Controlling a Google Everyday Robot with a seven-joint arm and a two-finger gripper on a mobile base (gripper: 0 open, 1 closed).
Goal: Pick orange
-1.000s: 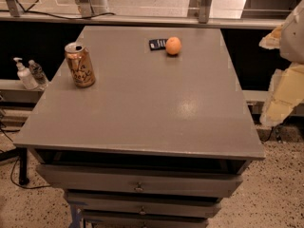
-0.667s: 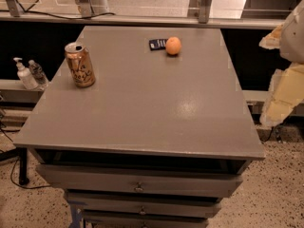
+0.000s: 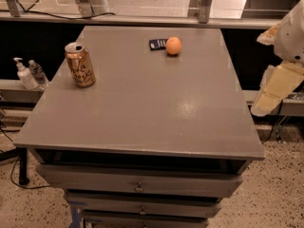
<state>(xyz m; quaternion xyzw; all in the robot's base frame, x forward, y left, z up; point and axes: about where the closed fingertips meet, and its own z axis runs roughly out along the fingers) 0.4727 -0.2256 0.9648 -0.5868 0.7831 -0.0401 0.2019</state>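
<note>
The orange (image 3: 173, 45) is a small round fruit resting on the grey table top (image 3: 142, 108), near the far edge and a little right of centre. It touches or nearly touches a small dark flat packet (image 3: 157, 44) on its left. My gripper (image 3: 274, 90) shows as cream-coloured parts of the arm at the right edge of the camera view. It is off the table's right side, well away from the orange, and nothing shows in it.
A gold-orange soda can (image 3: 80, 65) stands upright near the table's left edge. Drawers (image 3: 137, 186) lie below the front edge. A pump bottle (image 3: 22, 74) and a small bottle (image 3: 36, 72) stand on a ledge at the left.
</note>
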